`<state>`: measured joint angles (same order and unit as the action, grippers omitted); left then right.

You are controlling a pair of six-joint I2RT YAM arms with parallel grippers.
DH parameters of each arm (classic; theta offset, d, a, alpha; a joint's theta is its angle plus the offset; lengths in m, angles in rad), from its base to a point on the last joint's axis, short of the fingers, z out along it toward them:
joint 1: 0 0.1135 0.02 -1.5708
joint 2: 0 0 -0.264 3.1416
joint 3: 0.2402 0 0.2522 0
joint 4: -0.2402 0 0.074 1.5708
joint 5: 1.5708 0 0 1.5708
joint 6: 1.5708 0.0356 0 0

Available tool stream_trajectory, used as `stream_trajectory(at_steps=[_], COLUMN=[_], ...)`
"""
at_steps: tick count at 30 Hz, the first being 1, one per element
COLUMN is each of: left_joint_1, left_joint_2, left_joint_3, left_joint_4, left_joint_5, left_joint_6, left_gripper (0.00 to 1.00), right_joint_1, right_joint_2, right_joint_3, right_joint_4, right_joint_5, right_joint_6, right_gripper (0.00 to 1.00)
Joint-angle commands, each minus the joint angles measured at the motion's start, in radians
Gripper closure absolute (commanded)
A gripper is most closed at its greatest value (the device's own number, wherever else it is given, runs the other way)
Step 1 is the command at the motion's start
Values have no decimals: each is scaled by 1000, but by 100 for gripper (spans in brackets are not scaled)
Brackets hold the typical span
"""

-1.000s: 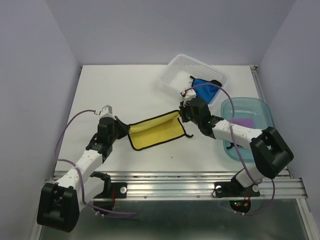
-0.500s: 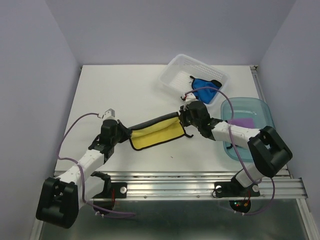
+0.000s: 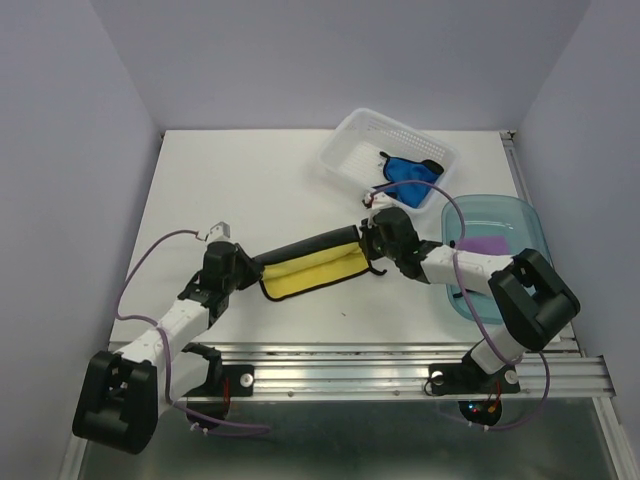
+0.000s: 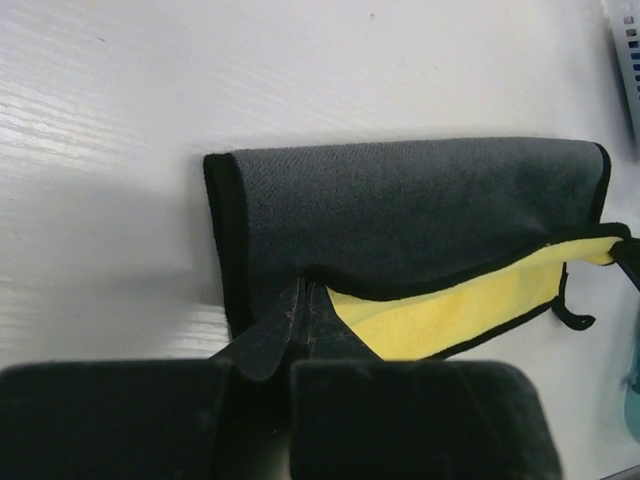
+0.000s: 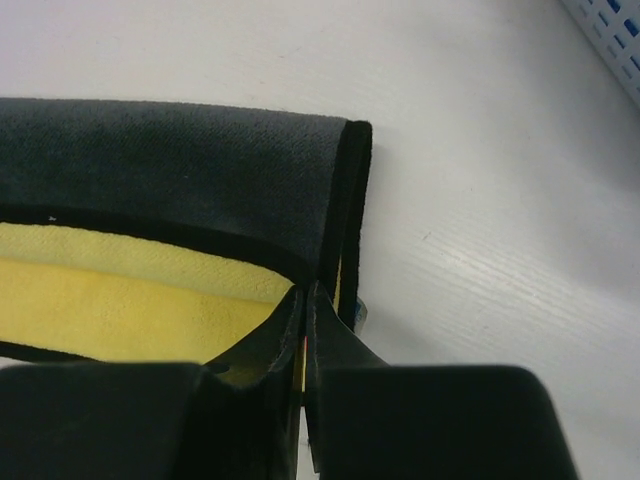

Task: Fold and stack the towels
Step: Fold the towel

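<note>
White basket (image 3: 360, 135) holds a blue towel (image 3: 410, 170) — tray (image 3: 530, 225), a purple towel (image 3: 488, 244).

Left arm (image 3: 170, 325): extended low from the near left corner of the table toward its centre. Left gripper (image 3: 256, 270): jaws clamped on one end of the yellow towel (image 3: 310, 272). Right arm (image 3: 470, 265): elbow at the near right, forearm reaching left. Right gripper (image 3: 366, 240): jaws clamped on the opposite end.
</note>
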<state>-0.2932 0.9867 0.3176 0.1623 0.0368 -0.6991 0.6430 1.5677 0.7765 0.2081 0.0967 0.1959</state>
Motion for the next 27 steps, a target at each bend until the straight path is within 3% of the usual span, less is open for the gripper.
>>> stream_trajectory(at_steps=[1, 2, 6, 10, 13, 14, 15, 17, 19, 27], left_joint_1=[-4, -4, -4, -7, -14, -17, -17, -17, -18, -17], left_joint_2=[-36, -43, -75, -155, -244, -284, -296, -313, -313, -171], left_joint_3=[-28, -32, -43, -35, -34, -38, -38, -25, -9, 44], left_joint_4=[13, 13, -13, -76, -122, -122, -127, -142, -161, -228], left_joint_5=[49, 61, 100, 126, 121, 120, 120, 121, 106, -27], left_joint_6=[-7, -7, -13, -20, -31, -51, -57, -62, -63, -86], left_gripper=[100, 99, 71, 49, 19, 6, 1, 1, 1, 1], right_joint_1=[7, 9, 7, 7, 9, 7, 7, 7, 7, 9], right_joint_2=[-11, -14, -28, -64, -123, -156, -173, -210, -253, -250], right_joint_3=[-26, -26, -48, -69, -98, -114, -121, -135, -141, -51], right_joint_4=[-6, -12, -33, -55, -79, -85, -98, -110, -127, -165], right_joint_5=[21, 26, 28, 35, 38, 29, 23, 2, -12, -58], right_joint_6=[19, 20, 59, 82, 100, 103, 105, 112, 109, 140], right_gripper=[95, 94, 85, 79, 52, 49, 45, 29, 0, 0])
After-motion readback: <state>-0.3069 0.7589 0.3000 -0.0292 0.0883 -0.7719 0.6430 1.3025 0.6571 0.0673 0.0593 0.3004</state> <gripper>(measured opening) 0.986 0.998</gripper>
